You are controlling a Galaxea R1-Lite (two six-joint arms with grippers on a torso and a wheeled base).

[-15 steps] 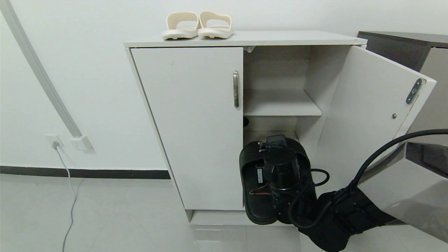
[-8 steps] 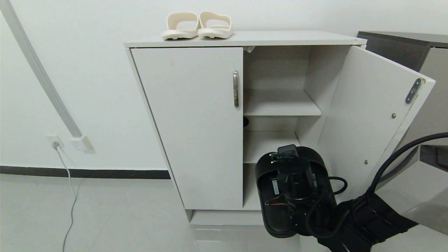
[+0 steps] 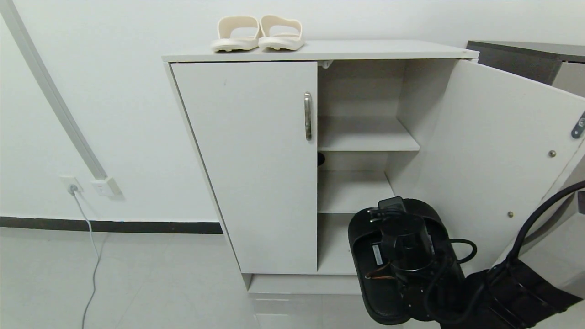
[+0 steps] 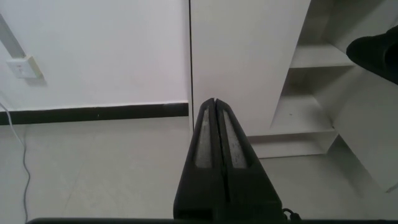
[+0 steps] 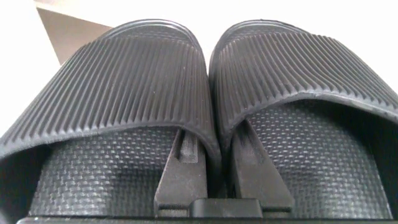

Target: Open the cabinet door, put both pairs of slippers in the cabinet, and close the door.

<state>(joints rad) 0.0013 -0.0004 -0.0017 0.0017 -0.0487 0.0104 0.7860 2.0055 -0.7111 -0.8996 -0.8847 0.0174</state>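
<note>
right gripper [image 5: 214, 158] clamped on black slippers [image 3: 381, 299] | toes toward cabinet [image 3: 256, 160] | left gripper [image 4: 214, 140] together

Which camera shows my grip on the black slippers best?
Right wrist view: both straps of the black slippers up close, fingers pinching their adjoining edges. Head view shows the pair in front of the open cabinet, half hidden behind the wrist. Left wrist view catches a dark edge, perhaps them.
</note>
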